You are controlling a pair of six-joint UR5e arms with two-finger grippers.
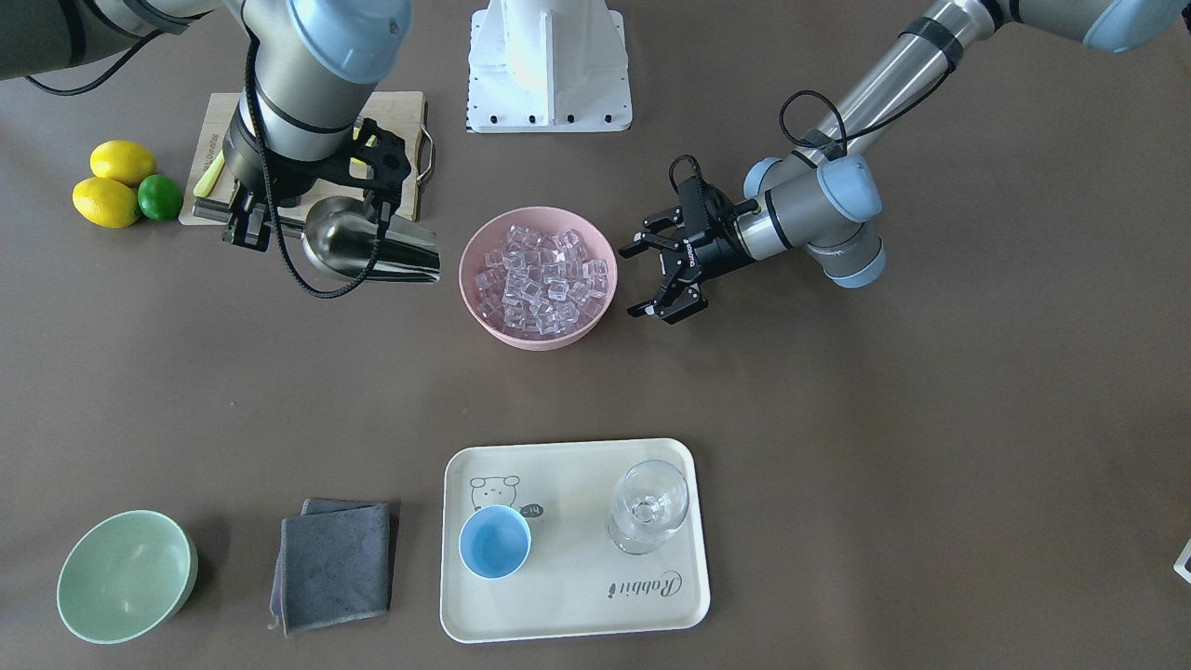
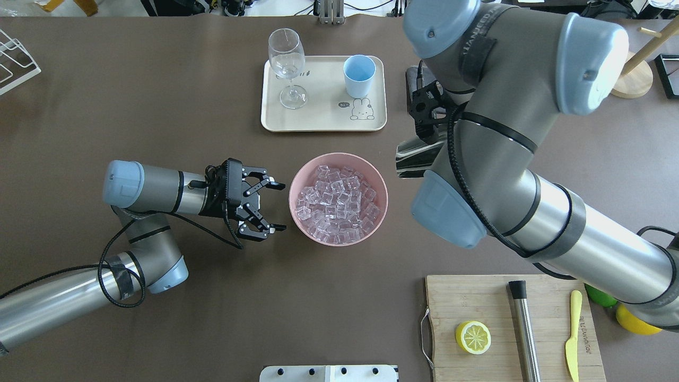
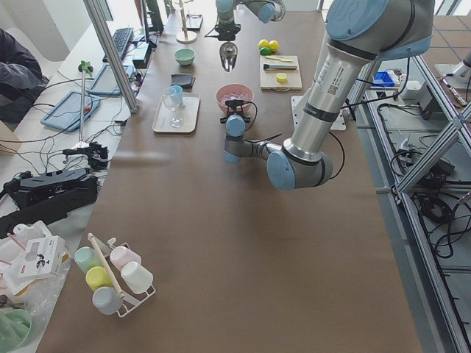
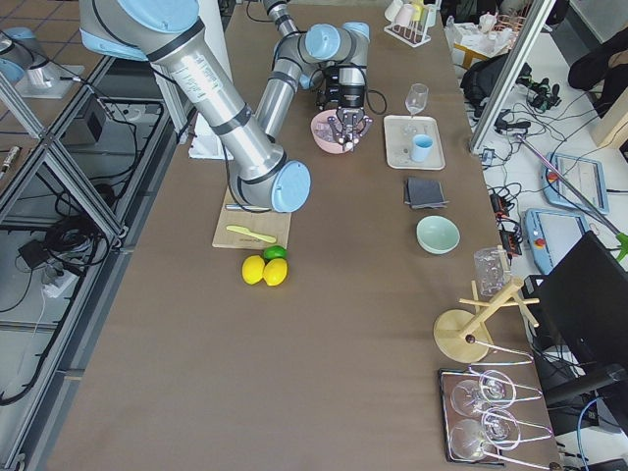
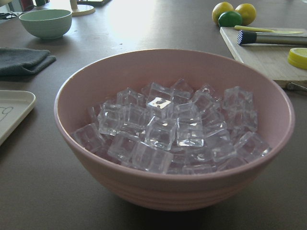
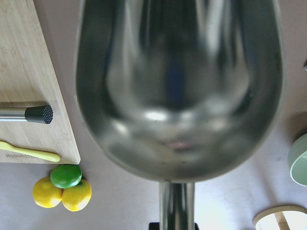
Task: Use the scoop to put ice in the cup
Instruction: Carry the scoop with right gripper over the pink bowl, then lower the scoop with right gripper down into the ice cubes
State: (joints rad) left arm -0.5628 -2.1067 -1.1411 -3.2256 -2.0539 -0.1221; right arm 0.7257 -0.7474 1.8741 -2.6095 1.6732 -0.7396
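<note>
The ice (image 1: 540, 279) is a heap of clear cubes in a pink bowl (image 2: 302, 178) at mid-table; it fills the left wrist view (image 5: 168, 129). My left gripper (image 2: 281, 207) is open, level with the bowl and just beside it, fingers apart and holding nothing. My right gripper (image 1: 249, 226) is shut on the handle of the steel scoop (image 1: 372, 244), held above the table beside the bowl, near the cutting board. The scoop's trough (image 6: 177, 86) is empty. The light-blue cup (image 1: 494, 542) stands upright and empty on the cream tray (image 1: 577, 605).
A clear stemmed glass (image 1: 649, 507) shares the tray. A grey cloth (image 1: 335, 563) and a pale green bowl (image 1: 126, 577) lie beside it. The cutting board (image 2: 477, 302) holds a half lemon (image 2: 472, 337), a steel cylinder (image 2: 524, 323) and a yellow knife (image 2: 572, 334). Lemons and a lime (image 1: 160, 198) lie nearby.
</note>
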